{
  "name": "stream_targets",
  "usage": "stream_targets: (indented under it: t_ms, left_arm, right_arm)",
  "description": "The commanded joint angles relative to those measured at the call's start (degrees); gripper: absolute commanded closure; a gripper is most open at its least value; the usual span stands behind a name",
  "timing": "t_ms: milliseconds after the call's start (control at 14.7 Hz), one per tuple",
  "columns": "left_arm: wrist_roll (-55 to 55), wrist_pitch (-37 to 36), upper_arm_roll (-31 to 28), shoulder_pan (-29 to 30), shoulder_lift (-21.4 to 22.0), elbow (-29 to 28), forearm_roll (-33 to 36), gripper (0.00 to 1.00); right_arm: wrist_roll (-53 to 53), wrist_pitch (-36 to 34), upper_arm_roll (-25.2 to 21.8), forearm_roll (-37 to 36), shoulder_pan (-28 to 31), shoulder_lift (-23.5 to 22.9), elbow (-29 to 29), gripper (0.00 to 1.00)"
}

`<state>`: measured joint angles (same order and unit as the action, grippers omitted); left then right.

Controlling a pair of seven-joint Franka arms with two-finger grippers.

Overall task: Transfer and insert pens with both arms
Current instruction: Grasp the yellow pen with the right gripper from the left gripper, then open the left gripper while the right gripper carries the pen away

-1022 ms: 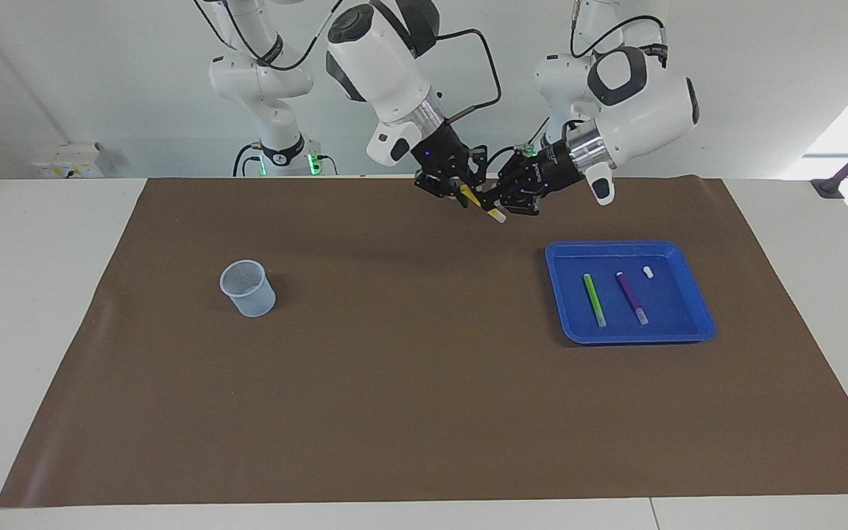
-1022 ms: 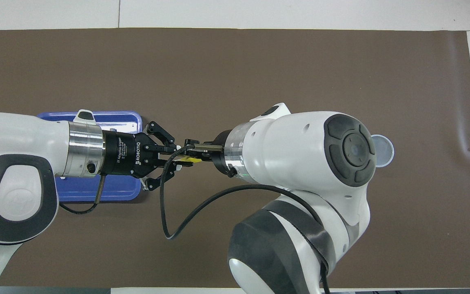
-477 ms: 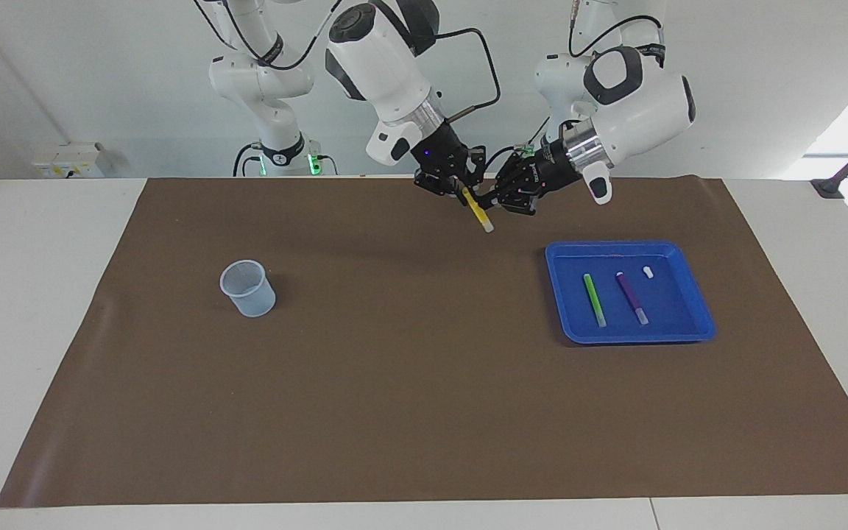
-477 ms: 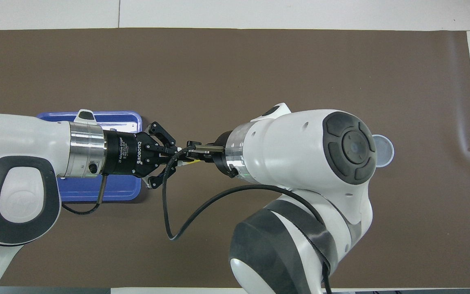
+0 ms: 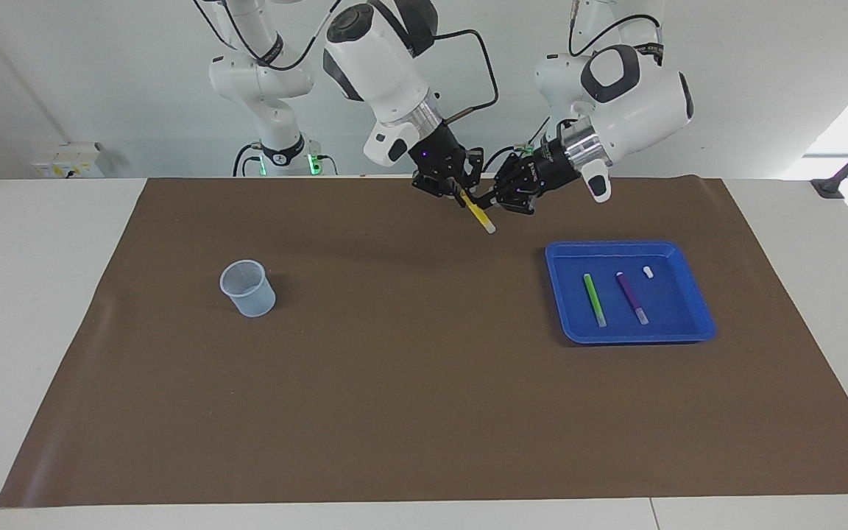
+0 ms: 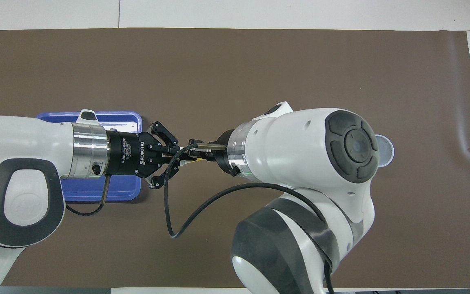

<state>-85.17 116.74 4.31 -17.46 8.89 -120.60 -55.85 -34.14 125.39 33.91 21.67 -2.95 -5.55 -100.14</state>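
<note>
In the facing view, the blue tray (image 5: 696, 324) holds two pens, the green pen (image 5: 594, 299) and the purple pen (image 5: 631, 297), plus one white capsule (image 5: 648, 271). The plastic cup (image 5: 247, 288) stands toward the right arm's end. The right gripper (image 5: 461, 195) is clamped on the yellow pen (image 5: 478, 213), which hangs tilted above the brown mat (image 5: 409, 383), pale cap down. The left gripper (image 5: 501, 200) has its fingertips together just beside it.

In the overhead view, both grippers meet mid-table; only a sliver of the yellow pen shows.

Open mat (image 5: 409, 368) between cup (image 5: 248, 288), tray (image 5: 696, 302)

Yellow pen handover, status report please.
Right hand shut on yellow pen, over the mat. Left hand shut, empty, alongside. Nothing blocking the way to the cup.
</note>
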Motion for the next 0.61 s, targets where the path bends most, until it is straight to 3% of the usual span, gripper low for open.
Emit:
stream_targets:
  t_ms: [0,204,409,545]
  left_arm:
    - [-0.53,0.25,-0.27,-1.61,1.57,-1.92,-1.36,0.00]
    - [1.30,-0.80,-0.53,-1.17,1.66,-1.74,-0.14,0.00]
    - [8.85,-4.75,-0.79,2.24,1.75,-1.74,4.95,0.00]
    - [16.13,-7.83,-0.79,4.01,1.92,-1.74,8.81,0.00]
  right_arm:
    - [1.27,-0.49,-0.42,-0.75,1.01,0.54,0.74,1.00]
    - [3.11,-4.34,-5.77,-2.85,1.01,2.21,-0.23,1.00]
    - [8.55,-8.57,-10.96,-11.19,0.92,3.00,-1.19,1.00]
    - [13.99,-10.60,-15.35,-12.70,0.92,3.97,-2.77,1.00]
